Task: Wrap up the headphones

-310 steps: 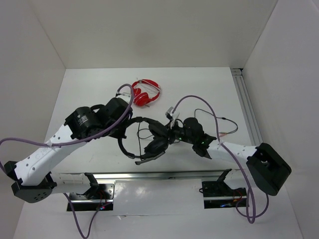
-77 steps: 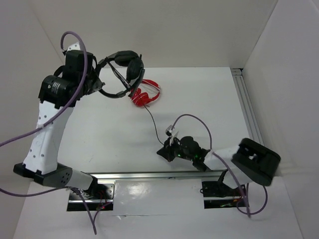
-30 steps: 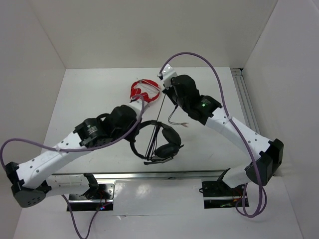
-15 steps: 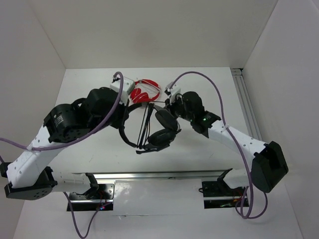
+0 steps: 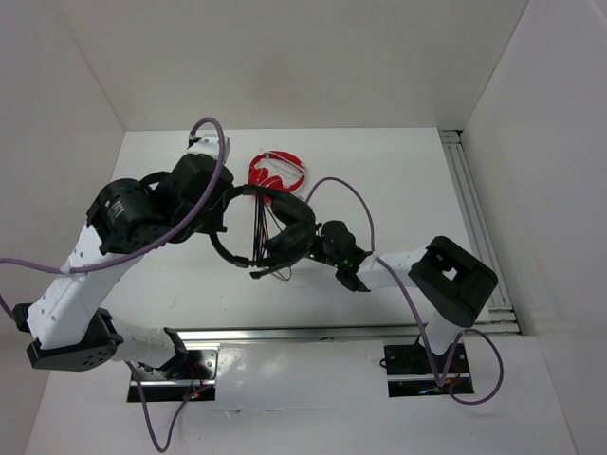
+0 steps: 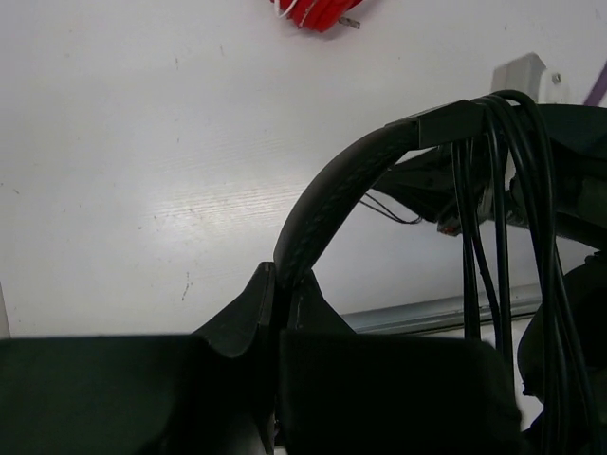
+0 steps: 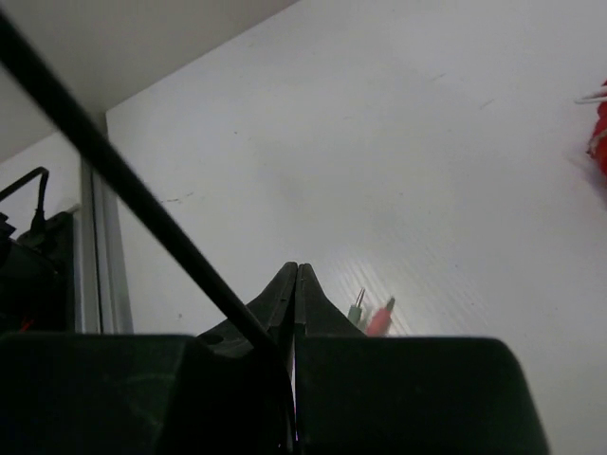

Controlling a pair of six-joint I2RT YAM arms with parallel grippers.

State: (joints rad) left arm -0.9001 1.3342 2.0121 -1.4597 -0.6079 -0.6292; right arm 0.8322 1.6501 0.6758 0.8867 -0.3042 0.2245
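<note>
The black headphones (image 5: 285, 237) hang over the middle of the table, earcups down. My left gripper (image 5: 229, 203) is shut on the padded headband (image 6: 332, 194), which rises out of the jaws (image 6: 285, 281). Several loops of the thin black cable (image 6: 498, 199) lie over the headband near an earcup. My right gripper (image 5: 312, 243) sits low, just right of the earcups, shut on the cable (image 7: 123, 175), which runs slantwise from upper left into the closed jaws (image 7: 296, 271). The green and red plugs (image 7: 372, 315) stick out just beyond the fingertips.
Small red headphones (image 5: 278, 173) lie on the table behind the black ones, also seen as red headphones (image 6: 318, 11) in the left wrist view. A metal rail (image 5: 474, 218) runs along the table's right side, another rail (image 5: 313, 334) along the near edge.
My right gripper has come down from behind the headphones to low beside the earcups, its arm folding in. The left arm and the headphones shifted slightly left and back.
</note>
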